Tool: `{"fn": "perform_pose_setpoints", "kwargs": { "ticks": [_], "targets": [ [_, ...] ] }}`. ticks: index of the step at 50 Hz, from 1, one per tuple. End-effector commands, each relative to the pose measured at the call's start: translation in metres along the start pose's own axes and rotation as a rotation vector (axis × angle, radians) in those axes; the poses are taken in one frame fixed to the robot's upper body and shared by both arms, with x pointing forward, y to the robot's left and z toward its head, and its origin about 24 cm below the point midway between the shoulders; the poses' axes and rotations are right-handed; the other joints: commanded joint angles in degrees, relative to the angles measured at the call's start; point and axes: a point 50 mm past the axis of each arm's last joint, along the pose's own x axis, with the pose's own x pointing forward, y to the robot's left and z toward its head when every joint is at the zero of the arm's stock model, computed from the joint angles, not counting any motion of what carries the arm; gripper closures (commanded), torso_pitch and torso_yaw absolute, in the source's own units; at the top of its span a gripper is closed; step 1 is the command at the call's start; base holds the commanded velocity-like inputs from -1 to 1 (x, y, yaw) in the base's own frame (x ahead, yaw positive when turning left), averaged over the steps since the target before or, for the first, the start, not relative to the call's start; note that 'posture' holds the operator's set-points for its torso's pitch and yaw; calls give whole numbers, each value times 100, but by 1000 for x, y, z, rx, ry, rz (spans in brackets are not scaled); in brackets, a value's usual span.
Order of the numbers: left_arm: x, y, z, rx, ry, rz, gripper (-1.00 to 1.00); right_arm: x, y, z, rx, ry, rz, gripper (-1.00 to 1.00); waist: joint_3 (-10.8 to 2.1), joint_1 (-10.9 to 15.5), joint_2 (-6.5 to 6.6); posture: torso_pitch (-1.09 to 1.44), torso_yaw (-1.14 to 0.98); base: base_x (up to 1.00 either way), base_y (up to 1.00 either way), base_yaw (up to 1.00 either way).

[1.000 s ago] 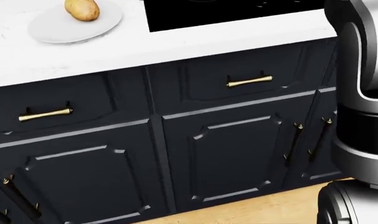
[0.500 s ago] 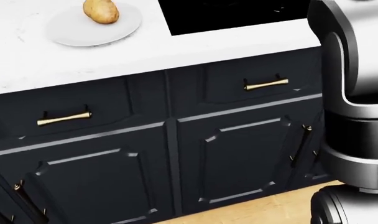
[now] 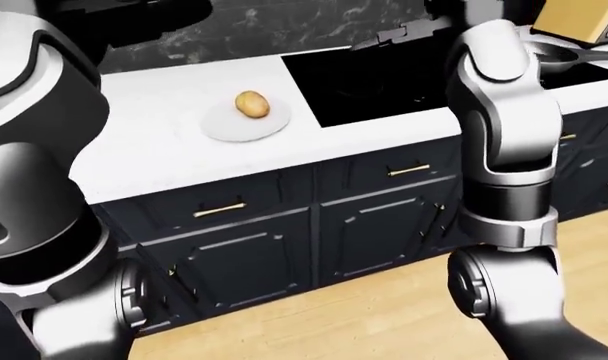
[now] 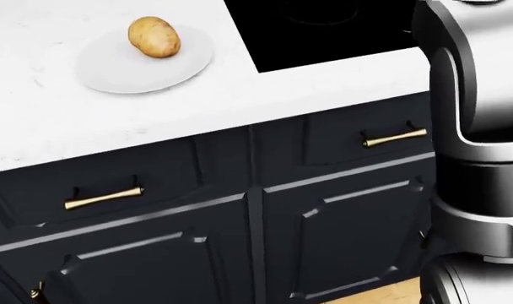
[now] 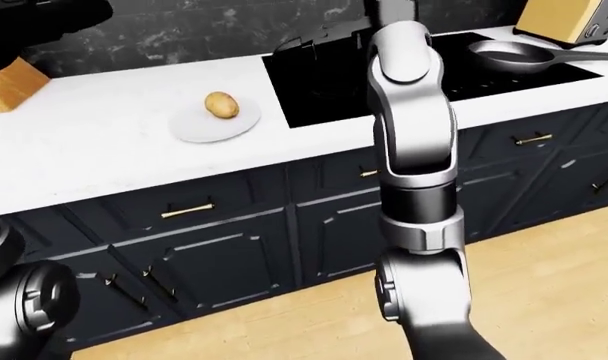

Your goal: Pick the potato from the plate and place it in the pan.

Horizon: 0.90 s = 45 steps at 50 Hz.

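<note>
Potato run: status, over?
Hands: right one partly in view at the top, arms raised. Potato on the plate, untouched. Pan on the cooktop at the right-eye view's far right. Nothing on the counter between them.

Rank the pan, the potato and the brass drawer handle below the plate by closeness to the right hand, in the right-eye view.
From the right hand, at the view's top:
1. potato, on the plate, to its left.
2. pan, on the stove, to its right.
3. brass drawer handle, lower left, under the counter.
</note>
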Motion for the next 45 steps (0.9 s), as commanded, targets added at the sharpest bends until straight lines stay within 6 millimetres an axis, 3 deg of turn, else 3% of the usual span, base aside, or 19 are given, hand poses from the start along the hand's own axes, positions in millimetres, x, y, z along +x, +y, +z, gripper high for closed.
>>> {"fn": "perform_pose_setpoints", "kwargs": {
  "ticks": [1,5,8,9,10,13,15,17,19,25,29,30,31,36,40,42,43,44,45],
  "targets": [
    [-3,-2,16,-23,-78,-18,-100,-1,-9,25,-5,-108,-42,-100,-122,-17,6,0,0,24,31,0],
    [-4,-2,16,-24,-78,-18,-100,-2,-9,25,-7,-108,-42,-100,-98,40,-222,0,0,24,33,0],
    [-4,-2,15,-22,-79,-20,-100,-2,-8,25,-9,-108,-41,-100,-224,97,-619,0,0,24,36,0],
    [-4,-2,16,-22,-79,-20,-100,-2,-8,24,-10,-108,-40,-100,-148,42,-407,0,0,24,40,0],
    [-4,-2,16,-22,-79,-20,-100,-2,-8,24,-11,-107,-39,-100,-150,93,-541,0,0,25,41,0],
    [-4,-2,16,-22,-79,-20,-100,-2,-8,24,-4,-109,-37,-100,-243,50,-545,0,0,24,38,0],
    [-3,-3,15,-22,-80,-22,-100,-2,-7,24,-1,-112,-36,-100,-150,40,-459,0,0,13,13,0],
    [-4,-2,15,-22,-80,-21,-100,-2,-7,25,10,-115,-36,-100,-47,-35,-251,0,0,0,0,0],
    [-4,-2,16,-22,-80,-21,-100,-2,-8,25,16,-116,-38,-100,-88,-42,151,0,0,0,0,0],
    [-4,-3,15,-20,-79,-22,-100,-2,-7,25,-2,-117,-42,-100,-48,-4,-307,0,0,0,0,0],
    [-4,-3,15,-20,-79,-21,-100,-2,-7,25,-7,-120,-38,-100,-133,4,-233,0,0,0,1,0],
    [-4,-3,15,-19,-78,-22,-100,-2,-7,25,-7,-121,-36,-100,-281,5,-189,0,0,1,15,0],
    [-4,-3,15,-19,-78,-22,-100,-2,-7,25,-8,-121,-37,-100,-299,31,-212,0,0,6,23,0],
    [-4,-3,15,-19,-78,-21,-100,-2,-6,25,-8,-122,-34,-100,-226,11,-341,0,0,19,33,0],
    [-4,-3,14,-17,-77,-22,-100,-2,-5,23,-8,-121,-31,-100,-133,-70,-148,0,0,32,44,0],
    [-4,-3,14,-18,-78,-23,-100,-2,-5,23,-7,-120,-31,-100,-149,-113,93,0,0,32,44,0],
    [-4,-4,14,-17,-78,-23,-100,-2,-5,23,-5,-115,-32,-100,-243,-113,320,0,0,25,12,0],
    [-3,-3,14,-17,-77,-23,-100,-3,-6,24,9,-123,-35,-100,-79,-90,343,0,0,0,0,0],
    [-4,-3,14,-17,-78,-22,-100,-3,-6,24,11,-122,-36,-100,-99,-131,422,0,0,0,0,0]
  ]
}}
